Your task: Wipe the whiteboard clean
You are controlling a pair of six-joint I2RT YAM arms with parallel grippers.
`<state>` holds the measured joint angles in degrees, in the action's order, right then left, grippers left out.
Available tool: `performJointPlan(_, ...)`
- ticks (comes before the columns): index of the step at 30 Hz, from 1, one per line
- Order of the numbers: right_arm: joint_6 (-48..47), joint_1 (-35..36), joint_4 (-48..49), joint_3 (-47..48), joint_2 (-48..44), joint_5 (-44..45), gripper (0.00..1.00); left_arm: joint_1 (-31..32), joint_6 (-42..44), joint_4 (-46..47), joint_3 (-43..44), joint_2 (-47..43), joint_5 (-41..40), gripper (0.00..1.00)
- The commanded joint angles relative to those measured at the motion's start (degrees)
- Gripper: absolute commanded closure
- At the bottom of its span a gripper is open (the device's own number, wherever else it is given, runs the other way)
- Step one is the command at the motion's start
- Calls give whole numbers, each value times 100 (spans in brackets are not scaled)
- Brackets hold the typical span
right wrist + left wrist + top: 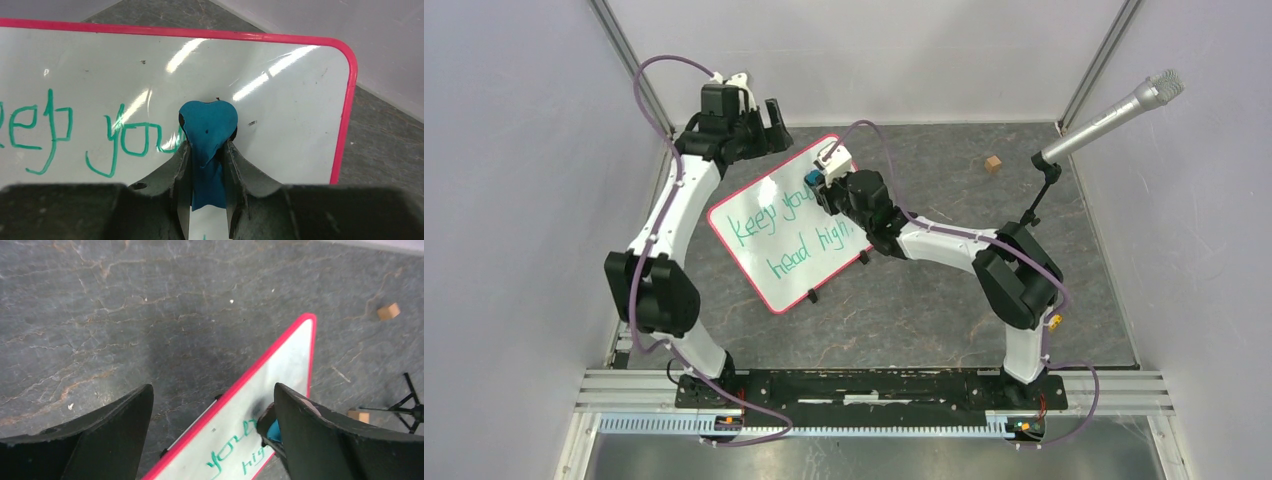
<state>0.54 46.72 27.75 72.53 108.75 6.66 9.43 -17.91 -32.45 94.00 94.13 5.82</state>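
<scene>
The whiteboard stands propped up on the grey tabletop, left of centre and turned at an angle, so that one rounded red corner points toward the far wall. The right tool reaches over that far corner and is clenched on a blue eraser pad. The pad sticks out past the fingertips, and its rounded end sits against the white surface just beside the last letters of the green word "your". The green writing, two lines reading "Keep your head high", runs from there toward the board's near end, and nothing lies between pad and writing. Bare white board extends past the pad to the red rim. The left tool hangs released, jaws spread wide, above the tabletop just beyond the board's far-left edge; its wrist view shows that red edge crossing between its fingers, untouched. Well off to the right, a small wooden block sits alone on the tabletop. Near it, a microphone leans on a black stand, apart from both arms and the board.
</scene>
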Motion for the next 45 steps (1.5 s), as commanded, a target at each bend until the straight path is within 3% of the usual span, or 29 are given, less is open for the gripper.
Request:
performJointPlan(1, -350, 4, -59, 388, 133, 273, 73, -64, 561, -195, 350, 309, 679, 6)
performJointPlan(6, -414, 26, -152, 521, 229, 256, 72, -63, 851, 48, 144, 472, 645, 11)
performJointPlan(13, -452, 151, -313, 897, 555, 344, 71, -64, 554, 676, -310, 601, 1369, 19)
performJointPlan(21, -836, 703, -428, 1187, 846, 570, 72, -47, 419, 567, -337, 755, 1560, 41)
performJointPlan(28, -1016, 983, -269, 1051, 815, 261, 71, -29, 152, 757, -461, 675, 1921, 49)
performJointPlan(35, -726, 811, -103, 785, 798, 1277, 71, -27, 55, 808, -511, 662, 1891, 58)
performJointPlan(39, -181, 404, 46, 372, 695, 1267, 71, -37, 110, 819, -538, 694, 1732, 61)
performJointPlan(45, 288, -18, -557, 483, 765, 1136, 71, -33, 173, 793, -574, 612, 1583, 62)
